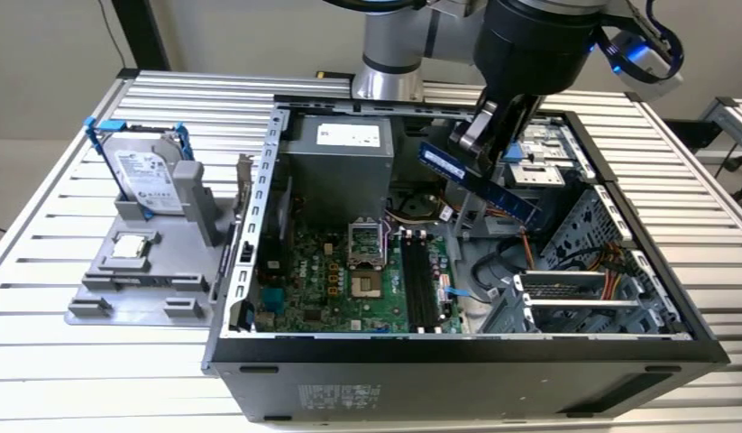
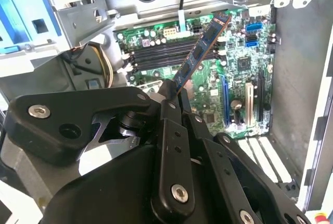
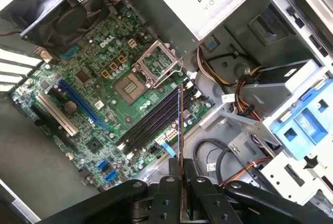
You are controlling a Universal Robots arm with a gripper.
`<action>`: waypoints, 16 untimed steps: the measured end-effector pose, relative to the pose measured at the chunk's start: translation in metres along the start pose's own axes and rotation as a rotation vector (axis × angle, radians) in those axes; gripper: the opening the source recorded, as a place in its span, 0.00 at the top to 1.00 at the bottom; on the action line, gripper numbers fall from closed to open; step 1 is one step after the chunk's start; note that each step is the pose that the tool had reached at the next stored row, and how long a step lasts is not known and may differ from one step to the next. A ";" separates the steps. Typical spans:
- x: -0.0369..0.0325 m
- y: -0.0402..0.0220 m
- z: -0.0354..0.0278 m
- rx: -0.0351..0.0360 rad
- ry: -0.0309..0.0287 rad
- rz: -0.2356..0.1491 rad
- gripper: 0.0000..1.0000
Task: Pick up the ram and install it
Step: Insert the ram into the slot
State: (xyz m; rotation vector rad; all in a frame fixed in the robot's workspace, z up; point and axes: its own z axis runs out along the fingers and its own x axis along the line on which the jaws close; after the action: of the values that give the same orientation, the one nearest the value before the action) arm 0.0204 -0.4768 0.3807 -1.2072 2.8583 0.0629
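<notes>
The ram [image 1: 485, 188], a long, thin, flat blue-faced circuit-board stick with a row of small dark chips, hangs tilted in the air, clamped near its middle in the end effector [image 2: 174, 96]. It is inside the open computer case [image 1: 467, 347], above the black memory slots [image 3: 151, 120] and not touching them. In the first wrist view the ram [image 3: 180, 130] shows edge-on.

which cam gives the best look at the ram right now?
Second wrist view: the ram shows its flat face, clamped in the gripper. Exterior view shows it tilted over the open case, partly behind the gripper. First wrist view shows it edge-on, a thin line.
</notes>
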 end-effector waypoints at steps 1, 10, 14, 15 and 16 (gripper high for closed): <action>0.0001 -0.0001 0.0000 0.0002 -0.0002 0.006 1.00; 0.0006 -0.0006 0.0000 0.0026 -0.0012 0.051 1.00; 0.0007 -0.0007 -0.0001 0.0035 -0.0016 0.070 1.00; 0.0008 -0.0008 0.0000 0.0038 -0.0017 0.074 1.00; 0.0008 -0.0008 -0.0001 0.0040 -0.0018 0.079 1.00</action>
State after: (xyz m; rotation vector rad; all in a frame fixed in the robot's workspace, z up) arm 0.0204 -0.4779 0.3807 -1.0926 2.9024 0.0605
